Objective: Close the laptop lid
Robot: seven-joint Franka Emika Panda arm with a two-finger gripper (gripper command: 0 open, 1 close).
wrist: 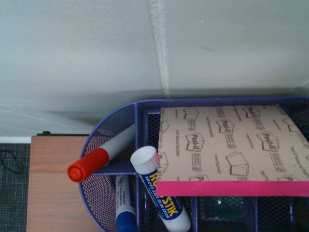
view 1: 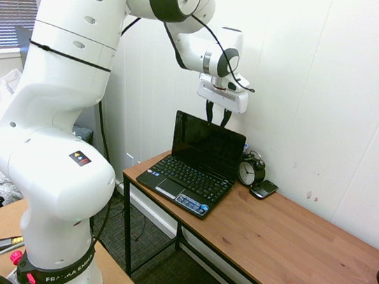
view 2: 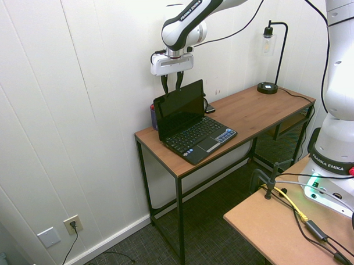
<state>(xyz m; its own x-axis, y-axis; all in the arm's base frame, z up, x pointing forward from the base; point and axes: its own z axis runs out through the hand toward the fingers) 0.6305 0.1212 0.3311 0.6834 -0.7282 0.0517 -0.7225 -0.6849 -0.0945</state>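
The small black netbook (view 1: 188, 177) stands open at the desk's wall-side end, its keyboard facing the room. The laptop lid (view 1: 207, 144) is upright, leaning slightly back, with its dark screen showing; it is also plain in the second exterior view (view 2: 179, 109). My gripper (view 1: 217, 118) hangs fingers-down right over the lid's top edge, close to the wall (view 2: 172, 85). Its two black fingers stand apart with nothing between them, tips at about the height of the lid's rim. The wrist view shows no part of the lid.
A blue mesh organiser (wrist: 145, 193) with markers, a glue stick and a Post-it pad sits behind the laptop against the wall. A black alarm clock (view 1: 250, 170) and phone (view 1: 263, 189) lie beside the laptop. A desk lamp (view 2: 267, 87) stands at the far end.
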